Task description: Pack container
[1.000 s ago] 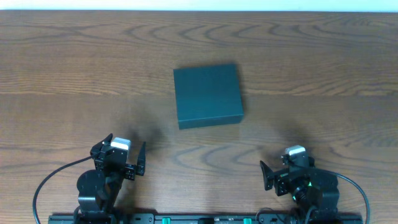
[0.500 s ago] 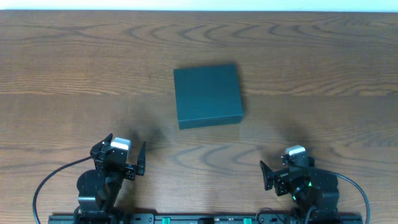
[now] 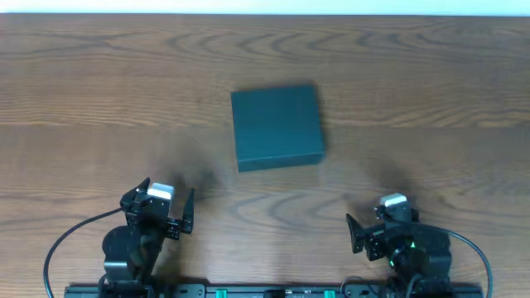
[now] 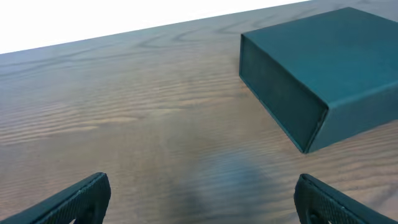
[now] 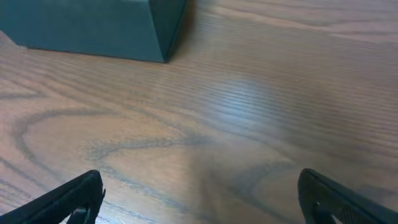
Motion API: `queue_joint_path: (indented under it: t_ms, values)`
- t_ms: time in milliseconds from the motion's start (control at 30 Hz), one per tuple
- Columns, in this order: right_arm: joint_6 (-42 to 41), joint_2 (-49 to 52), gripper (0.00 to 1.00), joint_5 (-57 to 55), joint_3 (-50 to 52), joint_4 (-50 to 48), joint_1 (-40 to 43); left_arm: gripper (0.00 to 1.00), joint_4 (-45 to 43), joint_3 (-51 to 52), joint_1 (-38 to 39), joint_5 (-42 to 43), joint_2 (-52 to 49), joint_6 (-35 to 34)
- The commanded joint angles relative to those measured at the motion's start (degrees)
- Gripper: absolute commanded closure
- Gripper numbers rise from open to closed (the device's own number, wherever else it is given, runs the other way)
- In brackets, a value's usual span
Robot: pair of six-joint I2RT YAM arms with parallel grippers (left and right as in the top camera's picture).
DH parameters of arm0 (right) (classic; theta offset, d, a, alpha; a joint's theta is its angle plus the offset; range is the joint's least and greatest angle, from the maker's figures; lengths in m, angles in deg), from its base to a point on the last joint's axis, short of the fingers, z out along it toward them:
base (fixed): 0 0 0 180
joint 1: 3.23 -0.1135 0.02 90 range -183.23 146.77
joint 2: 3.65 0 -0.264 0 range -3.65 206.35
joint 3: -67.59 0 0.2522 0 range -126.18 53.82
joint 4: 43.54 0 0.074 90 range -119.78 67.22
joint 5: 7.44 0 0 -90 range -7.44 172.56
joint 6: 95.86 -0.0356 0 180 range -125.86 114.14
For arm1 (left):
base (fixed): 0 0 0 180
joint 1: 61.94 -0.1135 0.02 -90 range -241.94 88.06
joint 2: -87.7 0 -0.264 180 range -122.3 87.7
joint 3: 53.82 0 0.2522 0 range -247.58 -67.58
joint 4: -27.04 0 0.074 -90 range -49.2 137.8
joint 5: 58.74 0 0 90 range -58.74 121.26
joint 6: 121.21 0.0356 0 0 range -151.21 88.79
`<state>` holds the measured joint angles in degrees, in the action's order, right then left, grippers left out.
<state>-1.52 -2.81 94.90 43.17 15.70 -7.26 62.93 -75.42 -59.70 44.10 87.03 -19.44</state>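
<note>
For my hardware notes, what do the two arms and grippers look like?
Both black. The left gripper and right gripper have dark wedge-shaped fingers and a white block on top. A black cable loops from each base; the right arm shows a green light.

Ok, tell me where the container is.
Overhead, the container sits at the centre of the table, ahead of and between the left gripper and right gripper.

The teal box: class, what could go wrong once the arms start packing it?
The box is shut and lies loose on the smooth wooden table, so prying at its lid may just push it away. It sits slightly skewed, so the left gripper or right gripper, both open, could catch a corner.
</note>
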Motion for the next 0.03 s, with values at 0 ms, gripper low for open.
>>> queue_joint_path:
  t_ms: [0]
  values:
    - [-0.9,-0.5,0.01,-0.3,0.5,0.0,0.2,0.05,0.2,1.2,-0.4,-1.0,0.4,-0.6]
